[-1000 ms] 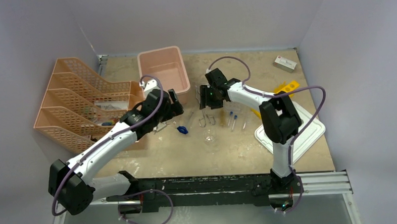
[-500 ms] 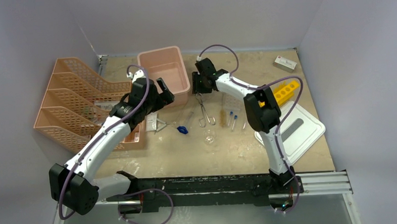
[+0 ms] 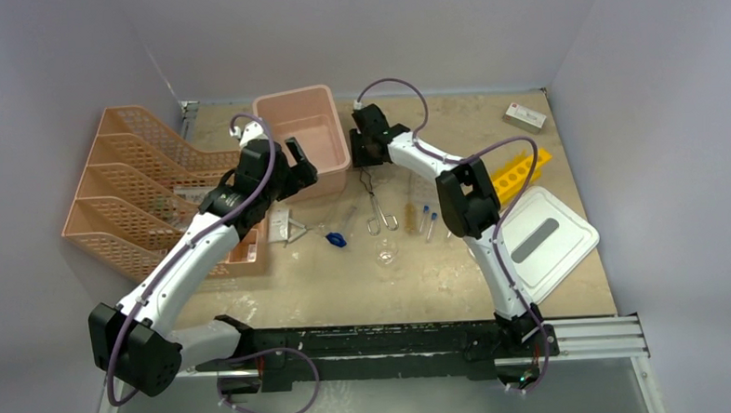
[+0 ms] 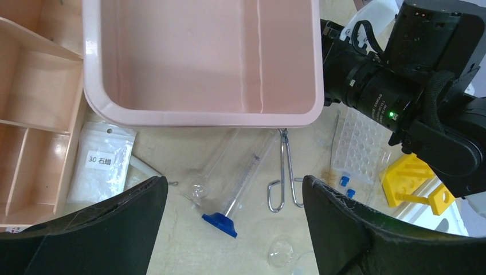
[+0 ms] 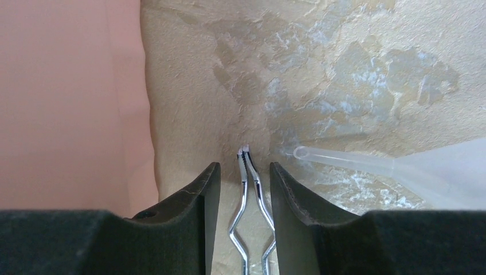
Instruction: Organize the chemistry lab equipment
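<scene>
One stack of orange mesh trays stands at far left, its contents too small to identify. The left gripper, spread wide, hovers at the near rim of one pink bin. Below lie one blue-ended graduated cylinder and one tiny beaker. The right gripper, fingers narrowly parted, straddles the tips of one metal tongs lying on the table beside the bin, with no visible contact. Two blue-capped tubes follow. The right arm partly hides one yellow rack.
</scene>
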{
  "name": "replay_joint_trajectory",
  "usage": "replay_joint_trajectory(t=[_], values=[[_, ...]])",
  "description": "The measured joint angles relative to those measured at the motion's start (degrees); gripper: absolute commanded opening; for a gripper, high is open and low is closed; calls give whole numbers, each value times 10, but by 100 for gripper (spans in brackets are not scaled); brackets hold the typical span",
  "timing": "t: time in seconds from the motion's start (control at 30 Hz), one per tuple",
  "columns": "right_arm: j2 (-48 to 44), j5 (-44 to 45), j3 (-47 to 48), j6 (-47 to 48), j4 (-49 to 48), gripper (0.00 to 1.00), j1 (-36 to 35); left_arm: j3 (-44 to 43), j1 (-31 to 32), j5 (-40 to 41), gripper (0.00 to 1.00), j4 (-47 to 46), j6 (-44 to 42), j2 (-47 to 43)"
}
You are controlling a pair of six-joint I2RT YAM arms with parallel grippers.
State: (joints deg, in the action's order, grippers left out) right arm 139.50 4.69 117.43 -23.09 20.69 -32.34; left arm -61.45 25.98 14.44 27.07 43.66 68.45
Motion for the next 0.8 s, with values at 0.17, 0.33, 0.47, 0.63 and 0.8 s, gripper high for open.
replay_joint_trajectory(t=[0.17, 0.33, 0.47, 0.63, 0.8], values=[[1, 3, 0, 22, 0, 24, 0, 0, 0, 10, 86, 0, 0, 0], [3, 17, -4, 49, -17, 24, 0, 0, 0, 10, 86, -7, -4, -2], [-2, 21, -29, 73, -61, 23, 0, 3, 0, 10, 86, -26, -11, -19], [-4, 17, -38, 95, -83, 19, 0, 4, 0, 10, 86, -46, -13, -31], [-9, 18, -59, 106, -116, 5, 0, 8, 0, 7, 86, -53, -13, -31]])
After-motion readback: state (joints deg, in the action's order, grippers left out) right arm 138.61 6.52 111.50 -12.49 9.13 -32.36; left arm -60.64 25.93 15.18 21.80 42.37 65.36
